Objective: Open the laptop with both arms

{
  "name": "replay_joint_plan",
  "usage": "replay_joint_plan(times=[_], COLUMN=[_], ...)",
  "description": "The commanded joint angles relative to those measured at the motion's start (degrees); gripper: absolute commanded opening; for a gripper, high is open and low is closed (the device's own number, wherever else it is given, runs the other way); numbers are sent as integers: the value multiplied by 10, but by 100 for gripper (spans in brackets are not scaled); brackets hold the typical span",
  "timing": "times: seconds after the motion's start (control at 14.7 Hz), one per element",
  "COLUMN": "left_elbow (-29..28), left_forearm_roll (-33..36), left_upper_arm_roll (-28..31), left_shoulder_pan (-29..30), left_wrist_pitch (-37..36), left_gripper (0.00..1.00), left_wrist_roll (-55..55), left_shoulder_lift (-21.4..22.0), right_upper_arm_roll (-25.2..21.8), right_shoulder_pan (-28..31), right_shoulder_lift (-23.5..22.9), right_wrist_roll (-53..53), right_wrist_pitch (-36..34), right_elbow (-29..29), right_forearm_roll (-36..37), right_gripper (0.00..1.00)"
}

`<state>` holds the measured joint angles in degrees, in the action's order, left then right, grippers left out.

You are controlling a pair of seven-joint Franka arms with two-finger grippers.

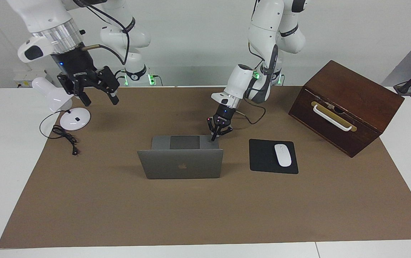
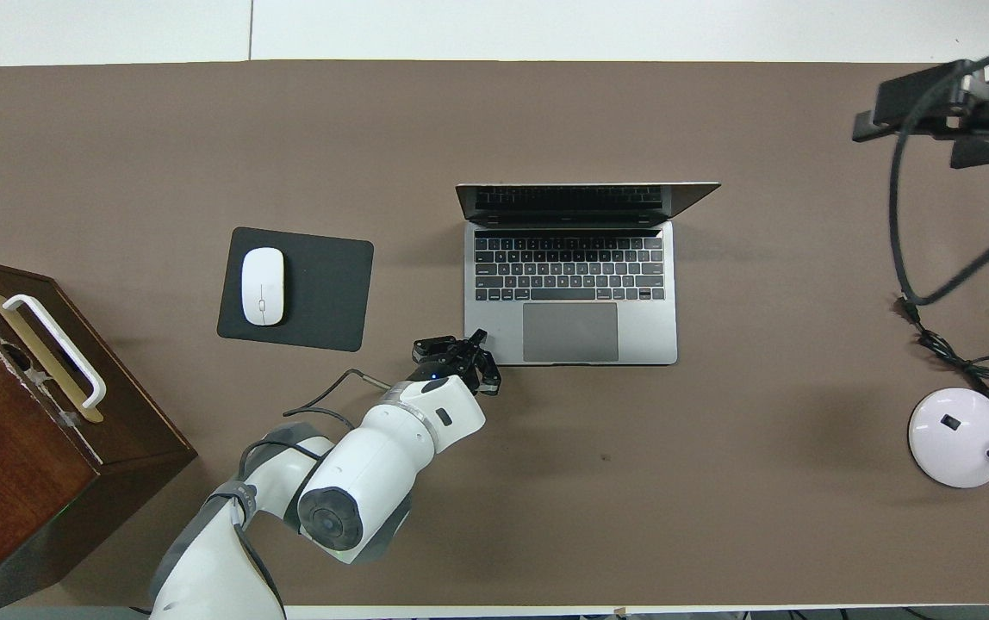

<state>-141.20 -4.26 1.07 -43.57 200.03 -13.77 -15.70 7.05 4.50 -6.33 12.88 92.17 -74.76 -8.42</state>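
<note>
The silver-grey laptop point(image 1: 180, 163) stands open in the middle of the brown mat, its lid roughly upright with the logo facing away from the robots. Its keyboard and trackpad show in the overhead view point(image 2: 572, 284). My left gripper point(image 1: 214, 136) is shut, and its tip rests on the base's corner nearest the robots, toward the left arm's end; it also shows in the overhead view point(image 2: 479, 341). My right gripper point(image 1: 98, 97) is open and empty, raised over the mat beside the desk lamp, well apart from the laptop; it also shows in the overhead view point(image 2: 934, 110).
A black mouse pad point(image 1: 262, 157) with a white mouse point(image 1: 283, 154) lies beside the laptop toward the left arm's end. A dark wooden box point(image 1: 348, 104) with a white handle stands at that end. A white desk lamp point(image 1: 75, 118) and its cable lie at the right arm's end.
</note>
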Motion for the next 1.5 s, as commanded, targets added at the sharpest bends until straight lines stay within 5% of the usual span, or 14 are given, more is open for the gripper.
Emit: replay_joint_plan(times=[0.0,0.34,0.68,1.43], left_elbow=[5,8,57,206], left_forearm_roll=[-10,-10,-10,-3], left_upper_arm_roll=[6,10,11,17], left_shoulder_pan=[-7,8,33,91], left_wrist_pitch=[-51,-162,-349,-673], left_gripper=[0,0,0,0], left_wrist_roll=[-18,-26,-24,-6], left_shoulder_lift=[34,98,159,171], right_upper_arm_roll=[6,6,3,3], right_shoulder_pan=[23,38,66,81], right_shoulder_lift=[64,162,174,184], right_wrist_roll=[-39,-69,-103,-109], right_wrist_pitch=[3,86,81,64], right_elbow=[-105,-281,-290,-303], right_forearm_roll=[20,36,37,55], right_gripper=[100,100,100,100])
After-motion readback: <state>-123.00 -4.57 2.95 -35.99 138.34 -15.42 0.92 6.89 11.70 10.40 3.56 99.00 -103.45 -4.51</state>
